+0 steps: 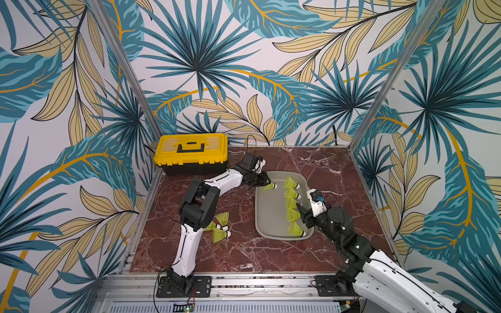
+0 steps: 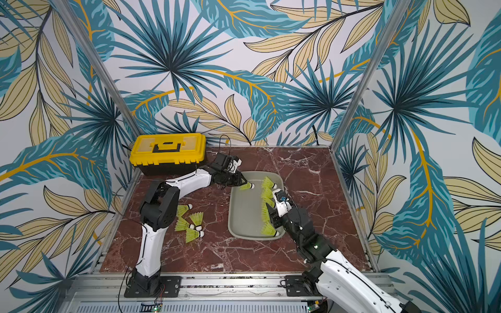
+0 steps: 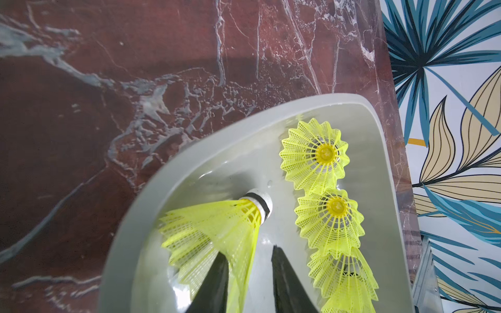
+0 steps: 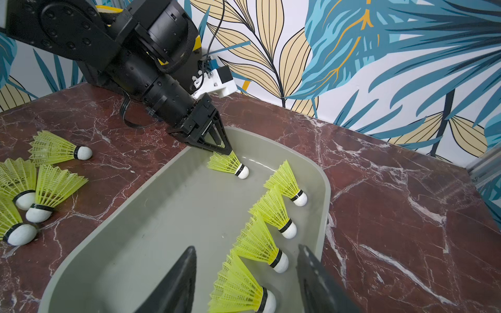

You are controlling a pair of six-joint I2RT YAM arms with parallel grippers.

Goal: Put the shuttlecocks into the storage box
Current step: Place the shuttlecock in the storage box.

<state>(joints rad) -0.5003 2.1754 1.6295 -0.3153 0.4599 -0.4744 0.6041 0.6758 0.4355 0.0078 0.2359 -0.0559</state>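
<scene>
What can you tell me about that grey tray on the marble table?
The storage box is a shallow grey tray, plastic by its look, oblong with rounded corners and a low rim. It lies flat on the red marble table. Inside, a row of yellow-green shuttlecocks lies along one long side; one more shuttlecock lies near the far end.

Readable text overall: none in any view.
Toolbox (image 1: 217,151): yellow lid and black body, with no lettering or brand that can be made out.
Shuttlecocks (image 4: 273,214): a plain black band at each white tip, no legible print.
Storage box (image 4: 326,189): plain grey, no legible mark.
Walls (image 1: 271,54): leaf pattern only, with no words or numbers.
</scene>
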